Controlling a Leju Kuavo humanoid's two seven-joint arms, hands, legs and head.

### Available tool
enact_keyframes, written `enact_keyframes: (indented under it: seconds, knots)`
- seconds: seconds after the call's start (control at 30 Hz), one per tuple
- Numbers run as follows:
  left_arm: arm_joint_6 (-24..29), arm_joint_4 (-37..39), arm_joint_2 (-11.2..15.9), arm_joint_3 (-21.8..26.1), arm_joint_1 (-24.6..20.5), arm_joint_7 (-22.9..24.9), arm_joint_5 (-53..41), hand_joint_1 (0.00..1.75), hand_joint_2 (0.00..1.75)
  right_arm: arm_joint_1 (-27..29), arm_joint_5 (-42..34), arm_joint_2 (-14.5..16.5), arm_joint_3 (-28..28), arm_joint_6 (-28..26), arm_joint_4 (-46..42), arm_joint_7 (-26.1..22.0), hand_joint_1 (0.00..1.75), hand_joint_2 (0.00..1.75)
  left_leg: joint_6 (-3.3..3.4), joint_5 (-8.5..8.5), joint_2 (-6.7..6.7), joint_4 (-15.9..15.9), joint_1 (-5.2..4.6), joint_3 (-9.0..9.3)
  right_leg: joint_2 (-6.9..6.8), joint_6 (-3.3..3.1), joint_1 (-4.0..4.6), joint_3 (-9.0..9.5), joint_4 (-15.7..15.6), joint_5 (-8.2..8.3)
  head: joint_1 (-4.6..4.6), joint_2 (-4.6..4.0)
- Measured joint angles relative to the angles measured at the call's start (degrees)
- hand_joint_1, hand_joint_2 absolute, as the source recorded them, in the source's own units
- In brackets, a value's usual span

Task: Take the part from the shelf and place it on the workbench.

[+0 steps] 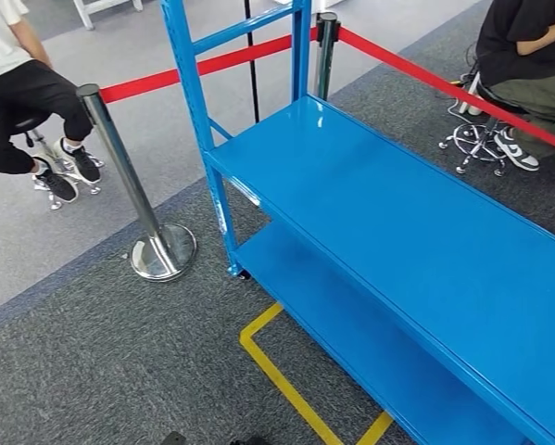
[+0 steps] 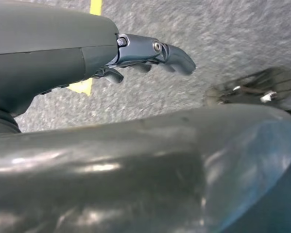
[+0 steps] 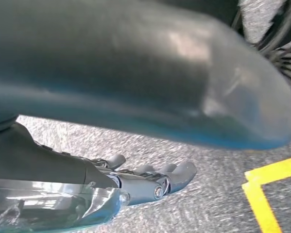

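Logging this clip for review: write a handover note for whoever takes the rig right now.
Left hand: hanging over grey carpet, fingers extended, holding nothing.
Right hand: the same, near the yellow floor tape.
Blue shelf: straight ahead in the head view; both visible levels look bare, no part to be seen on them.
Workbench: not located.
Surroundings: a stanchion with red belt at the left, and seated people on both sides.
Done: nothing picked.
Left: find the part, take it, carry it to the workbench.

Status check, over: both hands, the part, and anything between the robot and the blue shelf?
Left hand and right hand hang over carpet, holding nothing. Blue shelf ahead, both visible levels bare, no part in sight. Stanchion and red belt stand left of it.
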Motion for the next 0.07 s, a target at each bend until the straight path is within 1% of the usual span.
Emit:
enact_keyframes:
  seconds: [0.03, 0.07]
  knots:
    - [-0.12, 0.0, -0.08, 0.08, -0.41, -0.03, -0.02, 0.0, 0.0, -0.02, -0.21, -0.06, 0.2, 0.1, -0.07, 0.05, 0.0, 0.0, 0.35, -0.74, 0.14, 0.18, 0.08, 0.36, -0.65, 0.34, 0.0, 0.25, 0.39, -0.69, -0.07, 0.0]
    - [-0.19, 0.0, -0.13, 0.12, -0.69, -0.04, -0.02, 0.0, 0.0, -0.05, -0.29, -0.1, 0.29, 0.15, -0.12, 0.09, 0.0, 0.0, 0.54, -1.09, 0.22, 0.14, 0.17, 0.57, -0.99, 0.53, 0.01, 0.47, 0.46, -1.0, -0.09, 0.0]
